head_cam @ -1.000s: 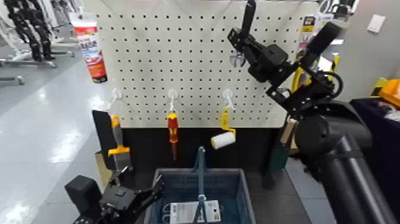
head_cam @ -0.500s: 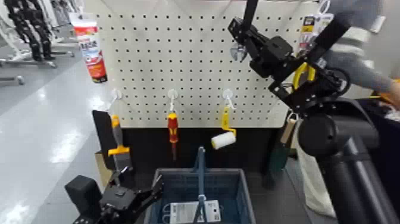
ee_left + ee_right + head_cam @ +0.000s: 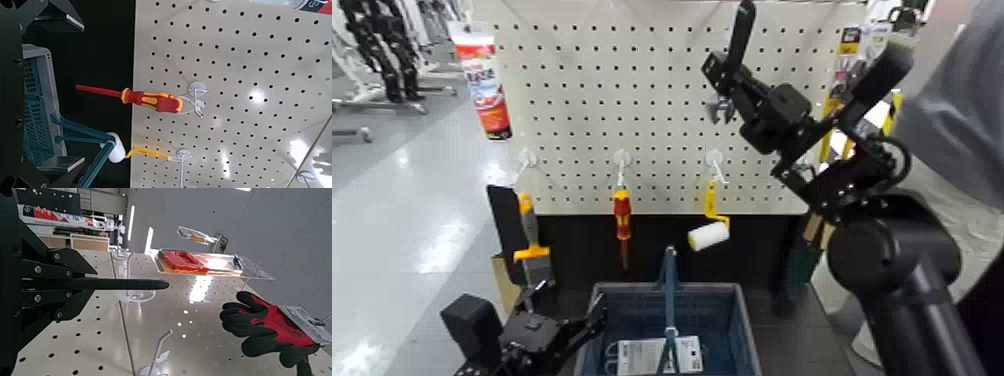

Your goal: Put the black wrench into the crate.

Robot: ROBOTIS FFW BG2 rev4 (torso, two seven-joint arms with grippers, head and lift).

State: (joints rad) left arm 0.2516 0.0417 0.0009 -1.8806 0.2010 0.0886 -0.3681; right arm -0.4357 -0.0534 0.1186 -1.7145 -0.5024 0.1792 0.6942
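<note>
Looks clamped on the black wrench [image 3: 740,35] already, over at the right gripper [image 3: 721,76], high up in front of the right part of the pegboard [image 3: 662,120]. Long axis close to upright, leaning a bit: black handle end up, silvery head down. So no reach left to judge, just the carry. Need to get from up there down to the crate [image 3: 743,315], which means lower, left and nearer. Right arm's job, obviously. Reaches in from the right, forearm slanting up and left, wrist bent across toward the board.

Main thing to watch, I'd say: the thin upright crate handle [image 3: 670,280]. Better to come down on the right side of it, and clear the yellow roller [image 3: 708,236] on the way. Don't need the left gripper [image 3: 574,302], parked low by the crate's left side, fingers apart. Worth minding the grey sleeve [image 3: 967,105] at far right too.
</note>
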